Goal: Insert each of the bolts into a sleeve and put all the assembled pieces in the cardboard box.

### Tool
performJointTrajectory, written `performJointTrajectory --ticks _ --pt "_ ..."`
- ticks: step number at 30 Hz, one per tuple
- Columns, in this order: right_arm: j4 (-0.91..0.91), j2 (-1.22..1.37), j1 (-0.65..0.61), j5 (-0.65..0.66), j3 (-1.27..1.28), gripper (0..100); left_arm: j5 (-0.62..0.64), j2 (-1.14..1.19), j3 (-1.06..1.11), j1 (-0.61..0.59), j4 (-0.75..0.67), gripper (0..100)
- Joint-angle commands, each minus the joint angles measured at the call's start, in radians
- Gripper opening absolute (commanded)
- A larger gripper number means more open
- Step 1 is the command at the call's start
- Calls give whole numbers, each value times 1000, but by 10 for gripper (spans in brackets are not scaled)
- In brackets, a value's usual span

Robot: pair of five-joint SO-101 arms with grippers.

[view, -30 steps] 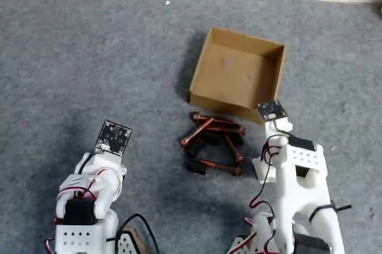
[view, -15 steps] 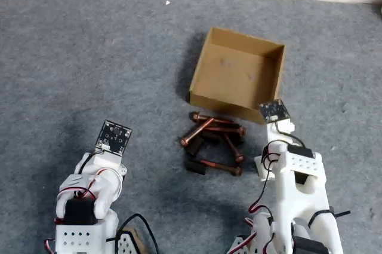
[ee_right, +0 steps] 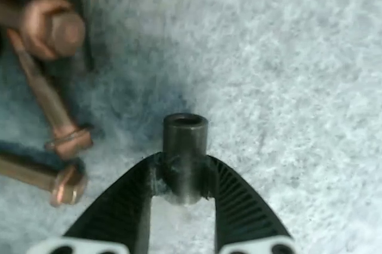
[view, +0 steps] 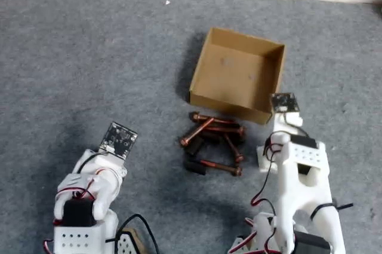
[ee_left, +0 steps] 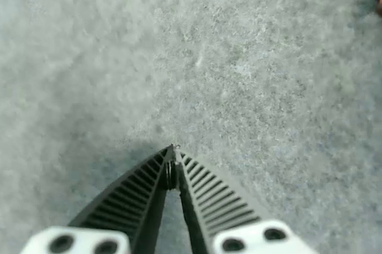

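The right arm's jaws are closed narrowly around a short black sleeve [ee_right: 185,149], pinching its lower half so that its open end sticks out past the jaw tips, above the grey felt tabletop [view: 89,57]. Just beside it lie copper-coloured bolts [ee_right: 49,106], flanged heads toward the wrist camera. From the high view these bolts [view: 198,131] form a loose, crossed pile in the middle of the tabletop, just on the near side of the cardboard box [view: 225,100], whose nearest wall almost touches them. Dark pieces among the pile [view: 194,167] may be further sleeves, though they are hard to tell from shadow. The box sits open-topped, turned slightly askew, toward the far edge. The right arm [view: 301,173] stands at the near edge, just beside the pile and by the box's near corner. The left arm [view: 89,188] is by the near edge, well apart from the pile; the left arm's jaws are pressed together, tips touching, with nothing between them, over bare felt.
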Motion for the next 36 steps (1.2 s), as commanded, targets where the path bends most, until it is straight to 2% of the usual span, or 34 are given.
performJointTrajectory --ticks 1,7,12,21,24,26,29,32,36 --pt "28 -10 7 -64 -76 6 -37 -5 -120 7 -23 5" --pt "24 -42 7 -106 -74 6 -37 -2 -229 180 -15 5" --pt "31 -260 -1 -138 -70 6 -34 54 -275 283 -15 38" --pt "65 -552 -31 -216 41 6 -34 573 -572 504 -26 50" --pt "48 -608 -28 -232 79 6 -34 757 -653 559 -86 59" --pt "18 -631 -24 -232 120 6 -34 877 -687 579 -141 100" --pt "-36 -651 31 -232 176 6 -34 1040 -727 607 -212 147" --pt "-87 -653 99 -233 208 6 -34 1179 -762 653 -276 158" --pt "-119 -653 130 -269 217 6 -35 1323 -817 722 -327 158"
